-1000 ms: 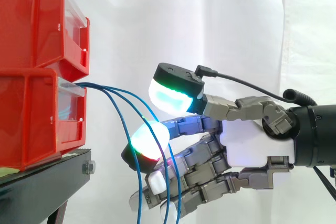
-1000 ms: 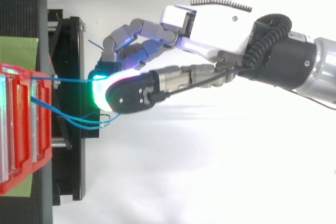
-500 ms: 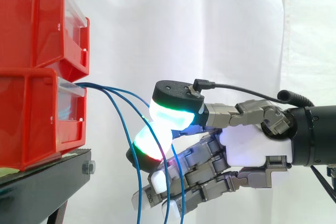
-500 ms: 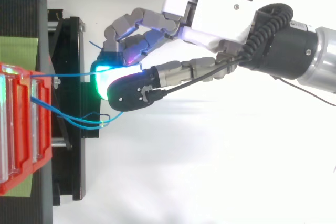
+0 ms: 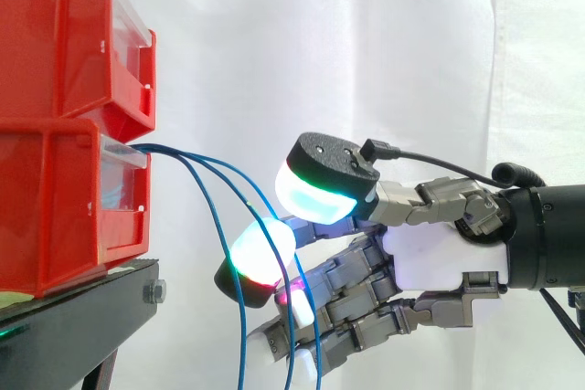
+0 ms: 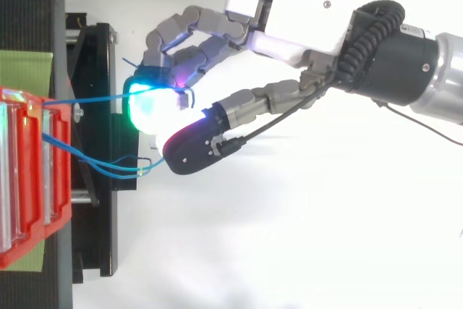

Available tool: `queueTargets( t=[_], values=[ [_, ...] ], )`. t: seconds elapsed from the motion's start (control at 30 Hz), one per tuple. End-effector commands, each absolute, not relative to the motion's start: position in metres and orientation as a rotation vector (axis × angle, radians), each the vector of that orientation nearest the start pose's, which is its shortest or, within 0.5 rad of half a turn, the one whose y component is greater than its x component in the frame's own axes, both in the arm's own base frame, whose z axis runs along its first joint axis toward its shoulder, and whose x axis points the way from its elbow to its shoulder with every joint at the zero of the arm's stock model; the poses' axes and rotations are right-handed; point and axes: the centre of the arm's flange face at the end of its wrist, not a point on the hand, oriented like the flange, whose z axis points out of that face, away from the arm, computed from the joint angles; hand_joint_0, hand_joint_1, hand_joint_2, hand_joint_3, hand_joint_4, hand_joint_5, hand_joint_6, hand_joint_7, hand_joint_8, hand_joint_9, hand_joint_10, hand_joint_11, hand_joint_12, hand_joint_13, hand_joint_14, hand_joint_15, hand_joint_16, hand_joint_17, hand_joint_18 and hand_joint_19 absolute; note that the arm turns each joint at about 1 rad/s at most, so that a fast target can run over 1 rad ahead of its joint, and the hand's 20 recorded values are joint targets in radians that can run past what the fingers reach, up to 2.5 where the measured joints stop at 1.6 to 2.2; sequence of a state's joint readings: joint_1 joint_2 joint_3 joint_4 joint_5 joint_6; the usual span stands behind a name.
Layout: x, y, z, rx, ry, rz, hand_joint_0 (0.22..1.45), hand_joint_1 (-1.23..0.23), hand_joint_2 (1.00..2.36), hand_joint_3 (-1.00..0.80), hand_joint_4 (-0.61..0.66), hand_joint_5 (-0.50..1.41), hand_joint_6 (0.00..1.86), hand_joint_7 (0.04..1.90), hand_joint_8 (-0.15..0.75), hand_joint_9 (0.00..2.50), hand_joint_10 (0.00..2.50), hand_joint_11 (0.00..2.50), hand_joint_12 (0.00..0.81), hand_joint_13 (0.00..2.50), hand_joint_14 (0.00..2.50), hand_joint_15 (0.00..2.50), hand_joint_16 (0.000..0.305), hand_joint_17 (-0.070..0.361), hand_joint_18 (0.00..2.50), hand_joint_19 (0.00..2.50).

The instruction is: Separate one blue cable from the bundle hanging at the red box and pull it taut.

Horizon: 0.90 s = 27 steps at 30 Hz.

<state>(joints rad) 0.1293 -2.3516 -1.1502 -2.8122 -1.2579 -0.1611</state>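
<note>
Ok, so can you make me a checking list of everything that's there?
surface: black stand, carrying the bins
job's things: two red bins, stacked; blue cables come out of the lower one's front
clutter: nothing seen
hand: hand reaches in from the right, level with the lower bin, in among the cables; whether it grips one cannot be told
cables: three blue strands sag down in front of the stand; in the top view one runs nearly straight from the bin to the hand, two droop beside it
surroundings: white curtain behind everything
</note>
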Motion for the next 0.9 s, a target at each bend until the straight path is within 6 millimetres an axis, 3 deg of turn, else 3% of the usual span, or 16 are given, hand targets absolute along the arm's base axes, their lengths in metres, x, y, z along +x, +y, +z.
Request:
queueTargets(
  t=[0.0, 0.13, 0.3, 0.63, 0.87],
  values=[
    [0.772, -0.066, 0.223, 1.199, 1.182, 0.931, 0.43, -0.66, 1.0, -0.5, 0.12, -0.26, 0.83, 0.83, 0.294, 0.95, 0.01, 1.21, 0.382, 0.77, 0.02, 0.62, 0.058, 0.13, 0.62, 0.49],
    [0.772, -0.066, 0.223, 1.199, 1.182, 0.931, 0.41, -0.61, 1.0, -0.5, 0.13, -0.26, 0.82, 0.81, 0.29, 1.01, 0.02, 1.48, 0.41, 0.9, 0.02, 0.9, 0.06, 0.135, 0.66, 0.54],
    [0.772, -0.068, 0.223, 1.2, 1.181, 0.93, 0.4, -0.57, 1.0, -0.5, 0.16, -0.26, 0.79, 0.82, 0.298, 0.92, 0.33, 1.41, 0.431, 1.04, 0.01, 1.21, 0.062, 0.14, 0.73, 0.63],
    [0.774, -0.066, 0.212, 1.203, 1.191, 0.922, 0.41, -0.56, 1.0, -0.5, 0.18, -0.26, 0.75, 0.85, 0.321, 0.83, 0.35, 1.37, 0.427, 1.12, 0.02, 1.48, 0.063, 0.142, 0.81, 0.77],
    [0.772, -0.067, 0.212, 1.215, 1.193, 0.922, 0.41, -0.56, 1.0, -0.5, 0.18, -0.26, 0.74, 0.86, 0.326, 0.82, 0.37, 1.38, 0.424, 1.04, 0.6, 1.35, 0.064, 0.143, 0.89, 0.9]
  ],
)
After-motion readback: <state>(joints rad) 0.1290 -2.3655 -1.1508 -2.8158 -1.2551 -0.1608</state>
